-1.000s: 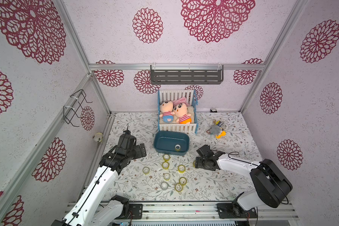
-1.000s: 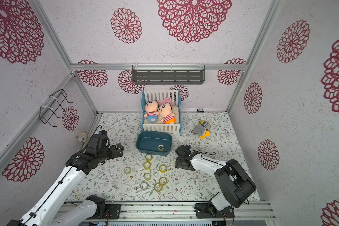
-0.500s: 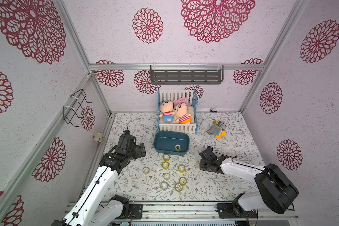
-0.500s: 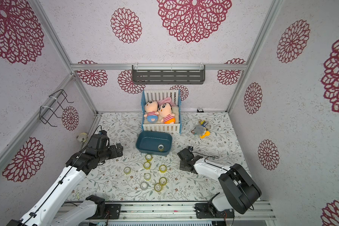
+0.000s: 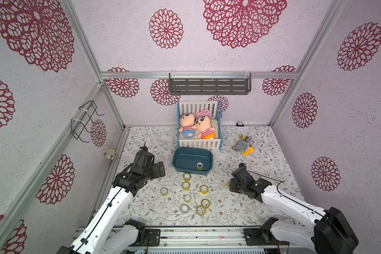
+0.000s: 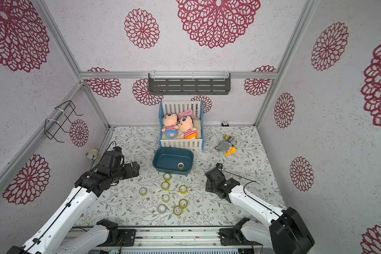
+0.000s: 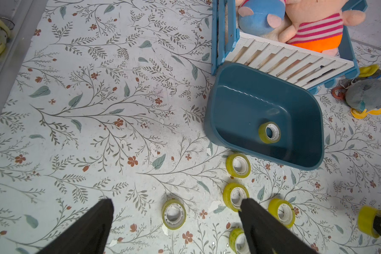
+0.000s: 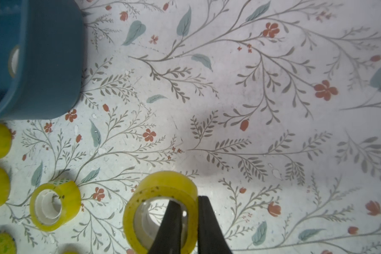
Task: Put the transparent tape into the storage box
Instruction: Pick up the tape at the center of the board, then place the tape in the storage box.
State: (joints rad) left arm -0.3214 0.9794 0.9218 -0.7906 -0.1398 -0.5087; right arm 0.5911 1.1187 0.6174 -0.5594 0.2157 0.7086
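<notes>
Both top views show one shallow dark teal-blue plastic storage box (image 5: 188,157) on the floral-print table (image 5: 229,211). It sits just in front of one white-slatted, blue-framed toy crib (image 5: 199,144) holding two plush dolls (image 5: 204,127). One boxed roll (image 5: 199,165) of yellowish transparent tape lies inside the box near its front wall. Eight table rolls (image 5: 187,198) stand loosely grouped on the table in front of it. The right gripper (image 5: 231,186) is low, to the right of that group, with a yellow sliver of a tenth roll at its tip. The left gripper (image 5: 161,169) hangs left of the box, apart from every roll. One grey plush toy with yellow feet (image 5: 243,146) lies right of the crib.

In the left wrist view the left gripper's two black fingers (image 7: 86,228) are spread wide, gripping nothing. Five rolls lie on the table, one sits in the box, and one more is at the picture's edge on a dark finger.

In the right wrist view the right gripper pinches the wall of the held roll (image 8: 161,187) — one finger inside the hole, the other outside. One whole roll lies beside it and others are cut by the edge. A corner of the box shows, well apart from the held roll.
</notes>
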